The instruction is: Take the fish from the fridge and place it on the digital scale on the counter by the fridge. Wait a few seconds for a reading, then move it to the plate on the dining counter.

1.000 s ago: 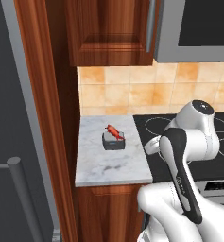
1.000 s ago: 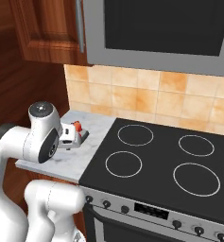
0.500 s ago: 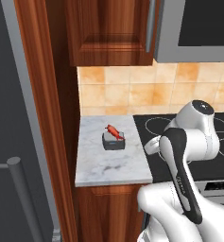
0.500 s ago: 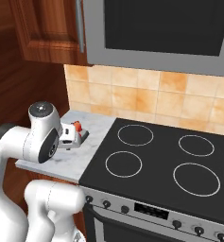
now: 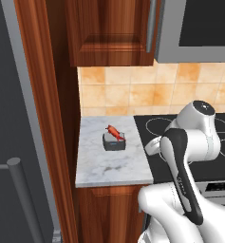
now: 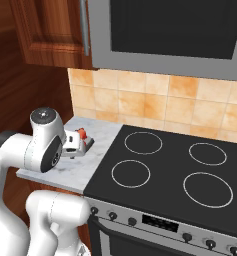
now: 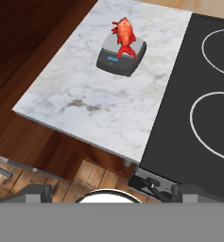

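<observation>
Jaws: spread fully wide and holding nothing; they hang back from the table, out over its front edge, looking down and forward at it.
Ahead of the jaws: the tiny bright red-orange fish [image 7: 123,33] lies on the flat lighter-grey top of the small squat dark grey digital scale [image 7: 121,56], well clear of the jaws and untouched by them.
Under the scale: the short white-grey marble table [image 7: 94,99], with the scale sitting toward its back half, away from the jaws.
Below the table: a reddish-brown wood cabinet [image 5: 109,209].
Beside the table, to the jaws' right: a black glass cooktop [image 7: 198,108] with white ring markings, its edge flush against the marble.
Beyond the scale: an orange-tan tiled backsplash [image 5: 114,92], with a brown wood wall cupboard [image 5: 109,33] over it.
Far left: the tall grey-steel fridge [image 5: 19,156], its bar handle low in the left base view.
Done, by the look of it: fish out of the fridge and set on the scale.
Step in hand: likely the wait for a reading.
Left: regrasp the fish and carry it to the plate on the dining counter.
</observation>
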Tool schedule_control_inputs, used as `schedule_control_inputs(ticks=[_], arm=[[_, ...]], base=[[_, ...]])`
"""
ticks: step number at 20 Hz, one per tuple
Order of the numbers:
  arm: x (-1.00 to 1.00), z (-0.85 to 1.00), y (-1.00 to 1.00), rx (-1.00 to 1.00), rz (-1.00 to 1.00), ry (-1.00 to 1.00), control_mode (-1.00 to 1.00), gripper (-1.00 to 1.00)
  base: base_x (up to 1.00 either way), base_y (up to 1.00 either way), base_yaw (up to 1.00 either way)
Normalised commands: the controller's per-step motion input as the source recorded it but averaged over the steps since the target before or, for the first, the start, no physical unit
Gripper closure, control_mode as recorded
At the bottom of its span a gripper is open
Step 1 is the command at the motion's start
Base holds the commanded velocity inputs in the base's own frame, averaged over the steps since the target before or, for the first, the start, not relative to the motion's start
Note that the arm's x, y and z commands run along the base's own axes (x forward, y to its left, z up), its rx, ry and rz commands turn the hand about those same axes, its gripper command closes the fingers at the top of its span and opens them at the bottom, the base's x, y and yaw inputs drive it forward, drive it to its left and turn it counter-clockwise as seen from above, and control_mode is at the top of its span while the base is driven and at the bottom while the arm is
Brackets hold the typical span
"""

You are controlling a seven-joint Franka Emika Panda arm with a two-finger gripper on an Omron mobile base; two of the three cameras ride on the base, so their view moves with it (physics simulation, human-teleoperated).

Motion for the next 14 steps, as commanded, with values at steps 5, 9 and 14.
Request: schedule_control_inputs(ticks=[5,9,14], arm=[[0.0,0.0,0.0,0.0,0.0,0.0,-1.0,-1.0],[0.0,0.0,0.0,0.0,0.0,0.0,-1.0,-1.0],[0.0,0.0,0.0,0.0,0.0,0.0,-1.0,-1.0]], base=[[0.0,0.0,0.0],[0.0,0.0,0.0],[0.0,0.0,0.0]])
